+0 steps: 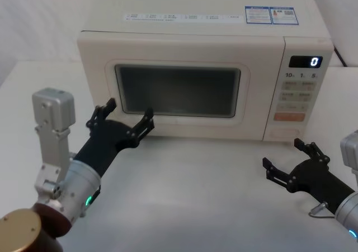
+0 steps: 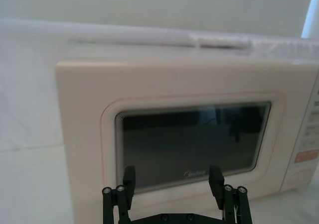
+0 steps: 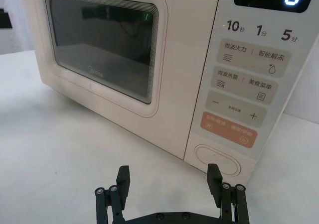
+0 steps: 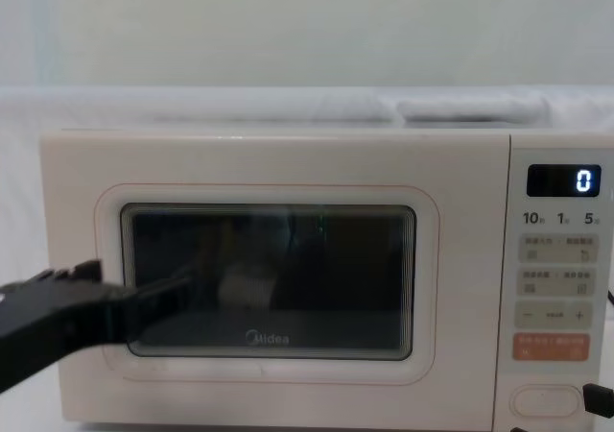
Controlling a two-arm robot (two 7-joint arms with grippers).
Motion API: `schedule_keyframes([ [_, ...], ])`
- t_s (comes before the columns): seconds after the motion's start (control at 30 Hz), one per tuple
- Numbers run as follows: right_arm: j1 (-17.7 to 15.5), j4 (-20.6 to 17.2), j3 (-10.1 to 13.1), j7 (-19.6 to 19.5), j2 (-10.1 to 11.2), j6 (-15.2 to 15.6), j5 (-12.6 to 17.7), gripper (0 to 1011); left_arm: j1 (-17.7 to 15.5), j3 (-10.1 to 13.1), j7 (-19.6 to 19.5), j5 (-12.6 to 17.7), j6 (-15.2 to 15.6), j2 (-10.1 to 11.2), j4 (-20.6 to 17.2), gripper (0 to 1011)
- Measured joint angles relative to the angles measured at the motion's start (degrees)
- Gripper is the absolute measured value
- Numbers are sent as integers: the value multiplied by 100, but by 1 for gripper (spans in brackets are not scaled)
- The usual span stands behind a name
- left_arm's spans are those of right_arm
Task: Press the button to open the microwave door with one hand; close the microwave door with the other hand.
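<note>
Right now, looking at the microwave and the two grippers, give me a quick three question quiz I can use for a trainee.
1. True or false: the microwave door is shut flush with the body.
2. Which gripper is nearer the button? A) left gripper B) right gripper
3. Fill in: the display shows the digit ___.

Key:
1. True; no gap shows at the door's edge.
2. B; it sits open on the table in front of the keypad panel, while the left gripper, also open, is in front of the window.
3. 0

"Midea" on microwave door [image 4: 269, 336], display [image 4: 563, 180] "0", keypad [image 3: 255, 32] "10, 1, 5", other labels probably Chinese
</note>
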Motion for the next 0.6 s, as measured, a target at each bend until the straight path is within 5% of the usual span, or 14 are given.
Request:
schedule_keyframes([
  [0.6,0,0,0,0,0,0,0,1000,418,-217,-31,-31,-102,32,103,1001],
])
